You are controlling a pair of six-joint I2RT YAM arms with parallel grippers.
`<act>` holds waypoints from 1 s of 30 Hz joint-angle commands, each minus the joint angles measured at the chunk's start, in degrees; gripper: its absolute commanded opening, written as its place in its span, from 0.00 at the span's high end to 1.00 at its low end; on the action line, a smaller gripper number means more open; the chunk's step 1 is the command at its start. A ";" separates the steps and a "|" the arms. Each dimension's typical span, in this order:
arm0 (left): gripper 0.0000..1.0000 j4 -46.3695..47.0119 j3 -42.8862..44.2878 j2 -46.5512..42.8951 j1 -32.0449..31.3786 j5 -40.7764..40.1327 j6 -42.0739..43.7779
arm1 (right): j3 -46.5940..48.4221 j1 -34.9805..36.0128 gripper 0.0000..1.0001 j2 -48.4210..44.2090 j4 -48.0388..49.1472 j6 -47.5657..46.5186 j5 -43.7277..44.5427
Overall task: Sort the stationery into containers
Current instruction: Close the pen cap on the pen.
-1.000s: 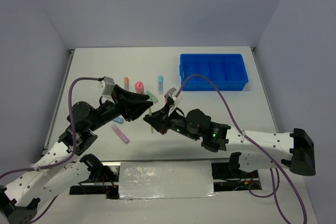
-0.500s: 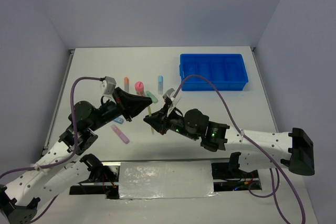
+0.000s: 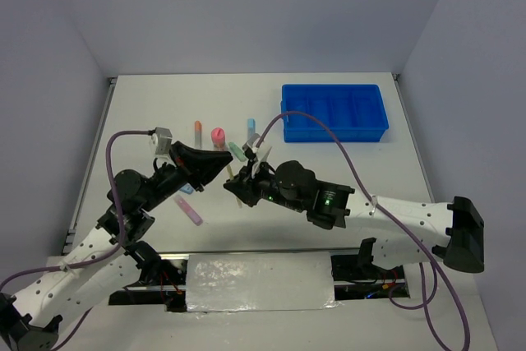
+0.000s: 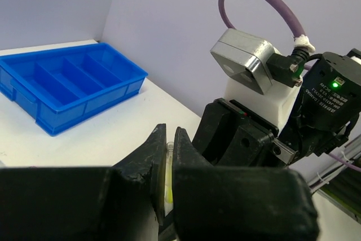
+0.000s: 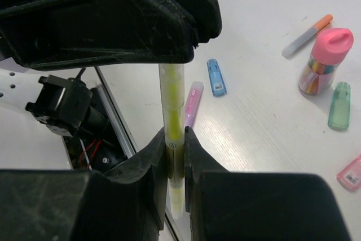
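We are holding one yellow stick (image 5: 172,97) two-handed.
Our left gripper (image 4: 167,159) and right gripper (image 5: 175,148) are both pinching it tight, fingers closed.

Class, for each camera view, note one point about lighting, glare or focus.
Top external: soft, even light, faint shadows on the table; the silvery sheet between the arm bases reflects light patchily. Left wrist: the left gripper looms dark and soft in the foreground, while the blue tray behind is sharp. Right wrist: the right gripper is near-black, and the yellow highlighter it grips is brightly lit.
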 commanded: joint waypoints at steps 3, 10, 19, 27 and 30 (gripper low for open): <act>1.00 -1.57 -5.28 0.14 -1.00 6.68 -2.90 | 10.27 -2.58 1.00 0.28 5.86 -2.57 -1.39; 1.00 0.80 -11.08 -0.39 -1.97 5.89 -4.75 | 21.75 -5.49 1.00 3.17 1.66 -5.73 -4.29; 1.00 2.49 -13.21 0.93 -3.81 4.05 -5.37 | 31.54 -8.04 1.00 8.01 -0.02 -6.70 -7.55; 0.38 -40.08 17.23 -3.21 -3.73 -35.16 -2.03 | 7.76 -9.62 1.00 3.10 2.43 -1.96 -2.90; 0.04 -47.25 32.25 -0.93 -3.64 -47.32 -0.81 | 3.79 -10.15 1.00 1.95 0.86 -1.34 -2.37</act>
